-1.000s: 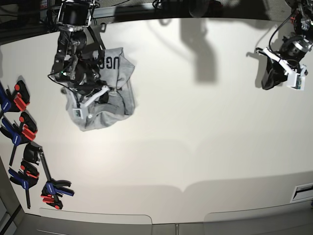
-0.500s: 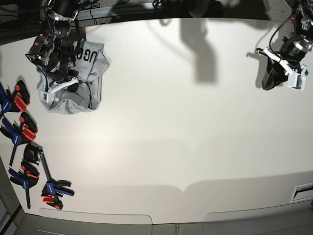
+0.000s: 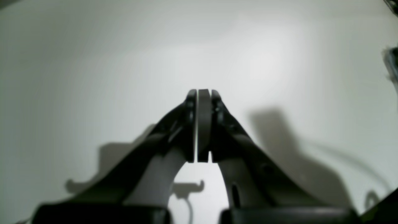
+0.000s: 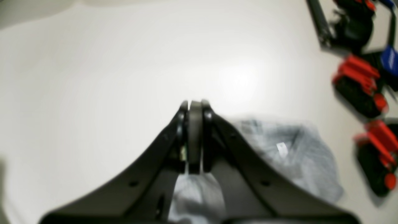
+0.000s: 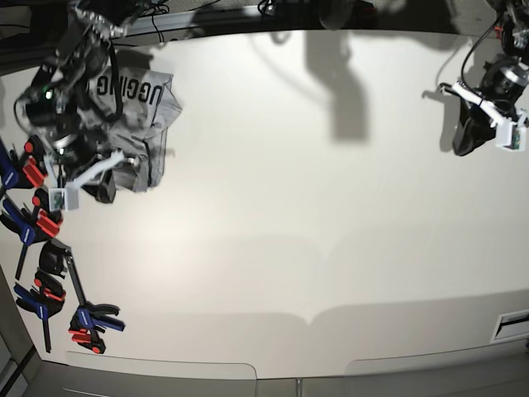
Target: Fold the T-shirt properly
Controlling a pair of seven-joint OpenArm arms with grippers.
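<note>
We see the T-shirt (image 5: 136, 124) folded, somewhat wrinkled, at the table's (image 5: 314, 207) far corner on the base view's left, black lettering up, just beside the clamps (image 5: 37, 219) along that edge. Our right gripper (image 4: 194, 137) is above it with jaws pressed together and no cloth visible between the tips. Our left gripper (image 3: 200, 124) is likewise clenched on nothing, well apart over bare table.

White table (image 5: 331, 215), mostly bare. Grey T-shirt (image 5: 145, 103) lies folded, somewhat wrinkled, at far-left corner, black lettering up, partly under the arm there. Red/blue/black clamps (image 5: 41, 248) strung along left edge, front to mid. Small slotted thing (image 5: 512, 324) at right edge nr front corner.
</note>
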